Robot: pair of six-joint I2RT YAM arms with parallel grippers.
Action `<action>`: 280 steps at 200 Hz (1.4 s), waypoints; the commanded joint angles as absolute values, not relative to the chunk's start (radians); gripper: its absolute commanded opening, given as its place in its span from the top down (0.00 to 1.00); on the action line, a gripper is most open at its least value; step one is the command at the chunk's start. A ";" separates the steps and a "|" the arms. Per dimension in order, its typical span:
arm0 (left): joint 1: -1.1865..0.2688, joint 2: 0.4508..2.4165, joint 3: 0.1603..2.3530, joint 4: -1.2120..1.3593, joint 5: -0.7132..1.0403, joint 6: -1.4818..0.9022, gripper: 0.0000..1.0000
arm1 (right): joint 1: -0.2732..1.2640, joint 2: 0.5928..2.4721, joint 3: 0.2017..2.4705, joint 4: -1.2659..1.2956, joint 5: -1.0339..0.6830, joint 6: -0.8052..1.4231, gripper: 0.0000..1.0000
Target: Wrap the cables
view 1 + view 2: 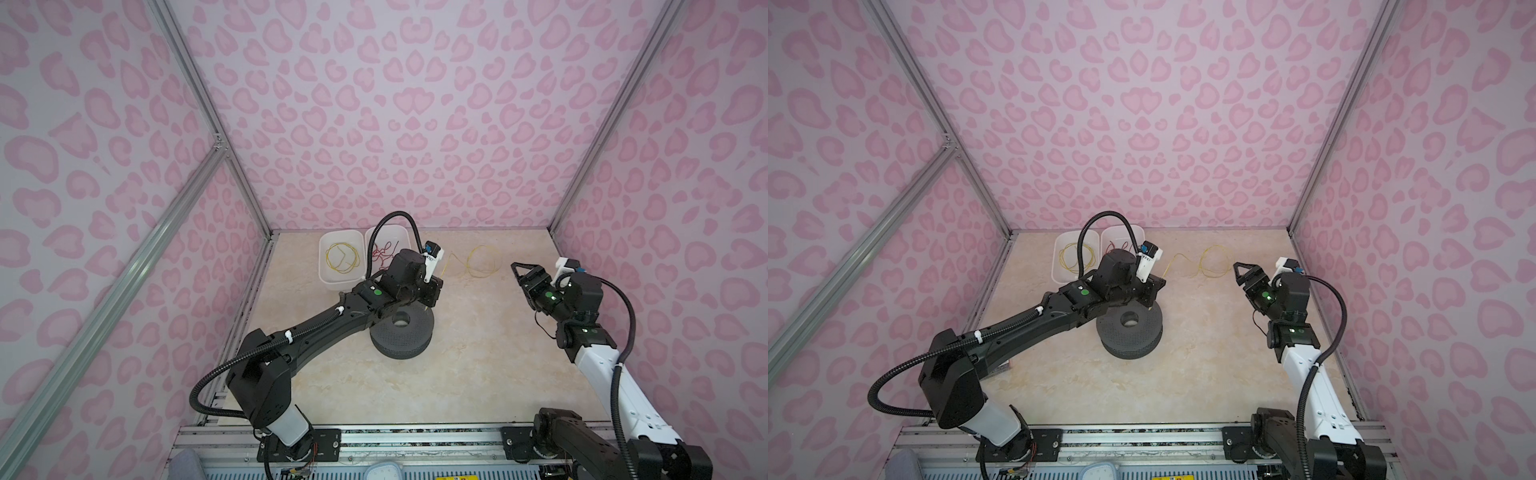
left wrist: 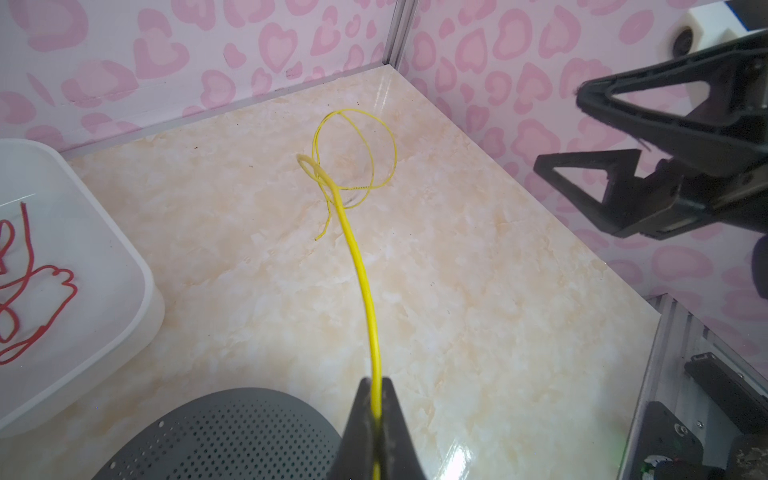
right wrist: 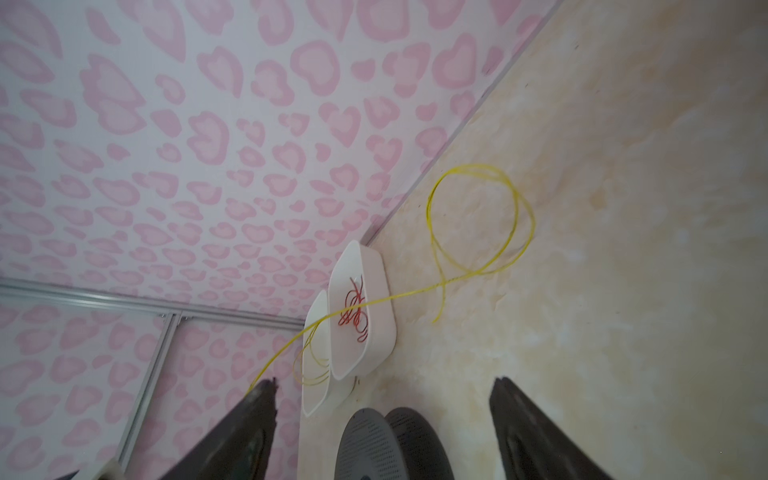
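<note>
A thin yellow cable [image 1: 482, 259] [image 1: 1214, 261] lies in loose loops on the marble table near the back wall. One strand rises from the loops [image 2: 353, 149] to my left gripper [image 2: 376, 399], which is shut on it just above the grey perforated spool [image 1: 401, 336] [image 1: 1129, 332] [image 2: 224, 436]. The left gripper's tips [image 1: 427, 308] hang over the spool's far rim. To the right of the loops, my right gripper [image 1: 520, 282] [image 2: 559, 126] [image 3: 384, 380] stands open and holds nothing. In the right wrist view the cable [image 3: 478, 220] runs past one fingertip [image 3: 266, 390].
Two white bins stand at the back left. One bin [image 1: 322, 266] [image 1: 1054, 266] holds a coil of yellow wire [image 1: 340, 257]. The other bin [image 2: 137, 266] [image 3: 382, 299] holds red wire [image 2: 33, 282]. Pink patterned walls close in three sides.
</note>
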State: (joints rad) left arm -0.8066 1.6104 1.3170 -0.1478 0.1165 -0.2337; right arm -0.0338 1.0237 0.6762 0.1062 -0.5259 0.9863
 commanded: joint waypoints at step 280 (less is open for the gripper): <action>-0.725 1.276 0.939 -0.125 0.088 -0.392 0.30 | 0.376 1.175 0.724 0.329 -0.364 1.010 1.00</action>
State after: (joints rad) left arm -0.7258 1.2888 0.9730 -0.1543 -0.0025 -0.3496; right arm 0.3759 1.1950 0.7395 0.3305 -0.4019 1.0462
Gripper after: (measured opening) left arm 0.708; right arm 0.049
